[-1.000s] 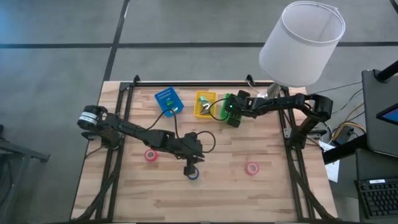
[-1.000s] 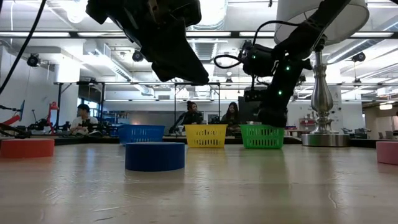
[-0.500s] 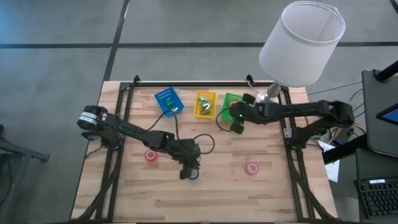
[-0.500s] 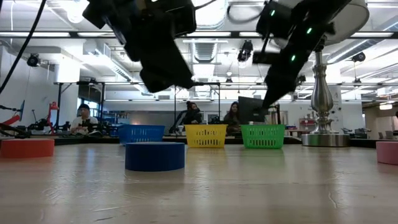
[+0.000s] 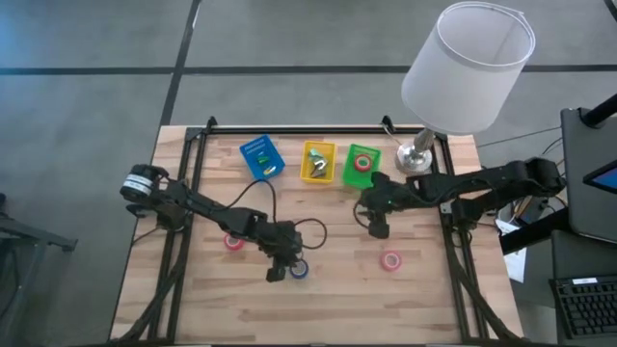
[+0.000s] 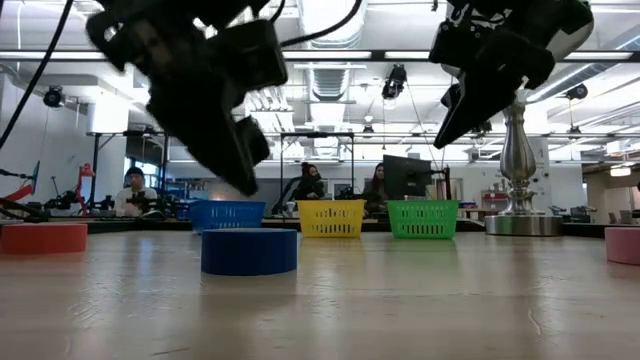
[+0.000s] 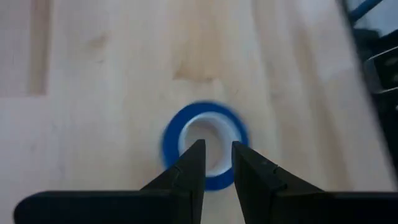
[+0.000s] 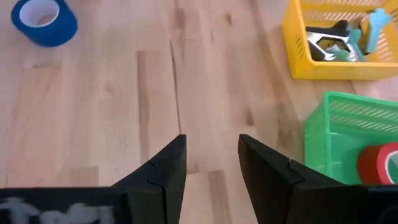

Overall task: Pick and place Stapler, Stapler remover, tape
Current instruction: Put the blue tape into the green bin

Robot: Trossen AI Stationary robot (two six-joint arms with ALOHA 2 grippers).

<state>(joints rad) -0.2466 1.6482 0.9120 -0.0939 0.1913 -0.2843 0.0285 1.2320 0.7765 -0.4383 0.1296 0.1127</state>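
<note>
On the pale wooden slatted table (image 5: pixel 328 289) the left gripper (image 5: pixel 277 272) hangs low over the front middle of the boards, just beside a round blue tape roll (image 5: pixel 300 270) with a pale centre hole; in the left wrist view its two dark fingers (image 7: pixel 189 168) stand a narrow gap apart above that roll (image 7: pixel 205 142) and clasp nothing. The right gripper (image 5: pixel 377 227) hovers over bare wood just in front of the bins, its fingers (image 8: pixel 168 168) set apart with nothing between them. Along the far edge stand three small plastic mesh bins in a row: a blue bin (image 5: pixel 260 157) holding small pieces, a yellow bin (image 5: pixel 317 162) holding small metal and pale blue pieces, and a green bin (image 5: pixel 362 164) with a red tape roll (image 5: pixel 363 163) lying inside. Two more small round pink-red tape rolls lie on the table, well apart: one pink-red roll (image 5: pixel 233 241) close under the left arm, the other pink-red roll (image 5: pixel 390 260) toward the front right, near the right gripper. A lamp with a white drum shade (image 5: pixel 468 67) stands at the far right corner
</note>
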